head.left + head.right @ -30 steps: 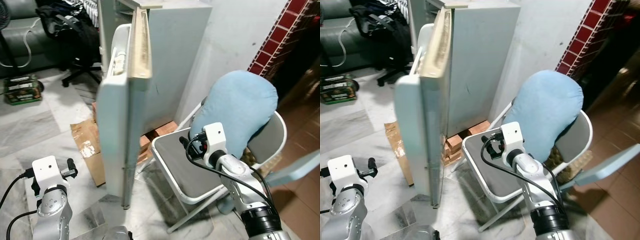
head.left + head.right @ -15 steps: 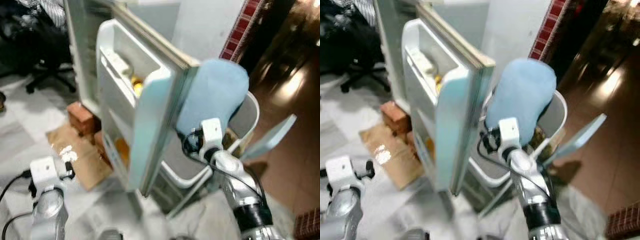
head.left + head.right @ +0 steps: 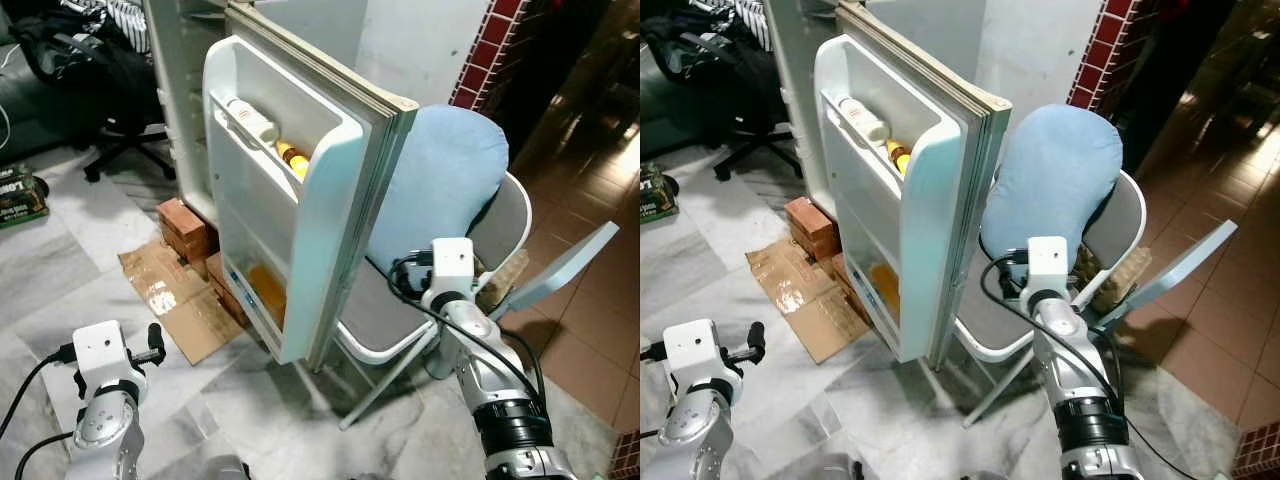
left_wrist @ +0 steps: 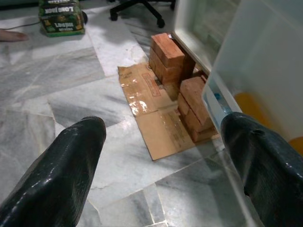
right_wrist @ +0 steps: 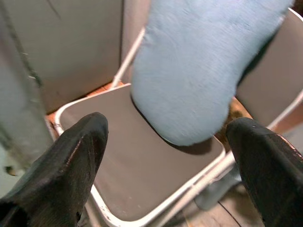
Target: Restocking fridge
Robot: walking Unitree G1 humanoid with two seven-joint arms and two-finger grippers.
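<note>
Swinging wide over the last second, the fridge door (image 3: 300, 200) now stands open with its inner shelves facing the robot, where before it showed edge-on; the camera has also shifted. That suggests restocking can begin, though neither gripper carries anything. The right gripper (image 5: 165, 156), fingers spread and empty, hovers over the folding chair (image 3: 375, 320) just behind the door, near the blue cushion (image 3: 440, 185). The left gripper (image 4: 165, 156), also spread and empty, hangs low in front of the door, short of the cardboard (image 4: 156, 113) and bricks (image 4: 182, 71). A white bottle (image 3: 255, 120) and something orange (image 3: 292, 157) sit in the door's top shelf; the fridge's interior is cut off.
</note>
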